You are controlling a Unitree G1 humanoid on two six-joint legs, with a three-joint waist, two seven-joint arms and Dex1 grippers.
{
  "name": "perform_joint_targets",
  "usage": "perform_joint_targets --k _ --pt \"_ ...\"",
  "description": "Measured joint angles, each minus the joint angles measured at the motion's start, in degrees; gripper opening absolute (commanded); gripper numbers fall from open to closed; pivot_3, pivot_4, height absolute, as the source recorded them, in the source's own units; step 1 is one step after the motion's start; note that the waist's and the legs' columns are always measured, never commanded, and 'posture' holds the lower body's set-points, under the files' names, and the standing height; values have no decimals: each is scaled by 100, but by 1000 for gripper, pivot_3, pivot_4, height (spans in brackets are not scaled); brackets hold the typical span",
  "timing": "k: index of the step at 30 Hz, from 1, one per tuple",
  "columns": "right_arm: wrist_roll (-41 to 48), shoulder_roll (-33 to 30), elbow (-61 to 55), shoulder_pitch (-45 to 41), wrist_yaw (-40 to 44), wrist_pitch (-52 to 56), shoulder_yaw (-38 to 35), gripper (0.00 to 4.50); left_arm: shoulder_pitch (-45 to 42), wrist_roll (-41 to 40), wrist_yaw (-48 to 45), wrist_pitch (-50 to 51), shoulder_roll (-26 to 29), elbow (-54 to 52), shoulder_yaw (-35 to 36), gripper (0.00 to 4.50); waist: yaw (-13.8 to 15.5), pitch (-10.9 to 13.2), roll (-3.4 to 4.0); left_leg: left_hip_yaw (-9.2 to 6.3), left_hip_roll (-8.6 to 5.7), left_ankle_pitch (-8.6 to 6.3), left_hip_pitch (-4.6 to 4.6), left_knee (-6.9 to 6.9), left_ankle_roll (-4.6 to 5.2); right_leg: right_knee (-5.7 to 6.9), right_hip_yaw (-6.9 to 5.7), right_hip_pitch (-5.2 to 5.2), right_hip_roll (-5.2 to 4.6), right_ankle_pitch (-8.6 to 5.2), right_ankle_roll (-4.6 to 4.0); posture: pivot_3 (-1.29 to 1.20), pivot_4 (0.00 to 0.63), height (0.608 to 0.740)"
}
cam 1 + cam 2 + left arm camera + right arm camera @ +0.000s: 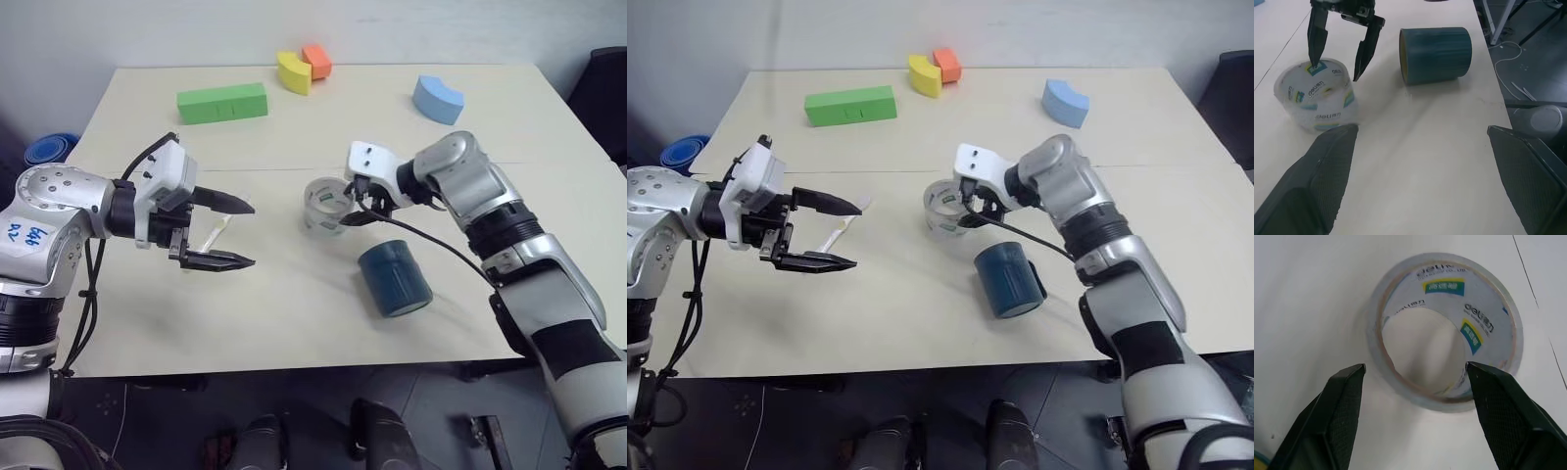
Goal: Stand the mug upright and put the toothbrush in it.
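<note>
The left hand [220, 233] hangs over the left half of the desk [294, 323], its two black fingers spread wide with nothing between them, pointing across toward the middle. Behind and under those fingers lies the toothbrush [209, 235], flat on the desk and partly hidden by the hand; its pale handle and white head can just be made out.

Further right, near the desk's centre, sits a clear roll of tape [324, 205], lying flat with its hole facing up. The right hand [358, 204] is poised right at it, its fingers parted and straddling the roll's rim; in the right wrist view the roll sits between the two open fingers, and no firm grip on it shows. It carries nothing.

Just to the right of the tape and nearer the front edge lies the mug [394, 279], on its side, ribbed wall resting on the desk and its mouth turned toward the back.

Along the far side, left to right, stand a green block [222, 102], a yellow block [293, 71] touching an orange block [317, 61], and a blue block [437, 98], all well apart from the work.

As a judgement, neither part of the task is done: the mug has yet to be stood upright, and the toothbrush is untouched on the desk.
</note>
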Motion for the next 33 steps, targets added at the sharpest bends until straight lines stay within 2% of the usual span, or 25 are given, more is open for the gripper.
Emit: perform_joint_targets --k 4,6,8,14,15,26,29,33 --pt "-301 257 318 -14 138 -388 106 3368 0 0 23 12 -2 -22 2 4500 -13 0 0 -3 0 2 3 4 -2 10 3 1 0 0 0 0 150 740" --pt "-446 318 491 -44 136 -569 124 3010 0 3 50 16 -2 -23 5 4500 -22 0 1 -5 0 2 4 4 -2 11 3 0 0 0 0 0 150 740" --pt "-586 407 688 -107 130 -760 153 2475 0 10 85 16 -2 -23 7 4500 -42 0 1 -5 0 2 4 1 -2 11 2 0 0 0 0 0 150 740" --pt "-860 644 1213 -207 60 -1256 188 385 1 16 177 19 -2 -30 26 4500 -59 1 1 -7 0 2 6 1 -3 13 3 0 0 0 0 0 150 740" --pt "-880 676 1294 -253 3 -1302 183 242 0 16 193 19 -3 -38 29 4500 -64 1 1 -7 1 2 7 2 -3 15 3 1 0 0 0 0 150 740" --pt "-841 659 1542 -365 -373 -1296 -348 237 -19 17 369 62 -262 -65 42 4500 -47 3 4 -11 0 3 6 2 -4 17 3 0 0 0 0 0 150 740" --pt "-617 170 873 -357 -554 -784 -879 237 -99 -133 430 281 -448 -179 55 4500 4 9 8 -22 -1 3 -5 8 -4 17 1 -1 -1 0 0 0 150 740" --pt "-280 -1195 -1467 540 -686 691 -1899 237 -280 -452 447 560 -752 -484 20 4500 179 8 5 -49 -2 1 -8 2 -1 23 -2 4 -1 0 0 0 150 740"
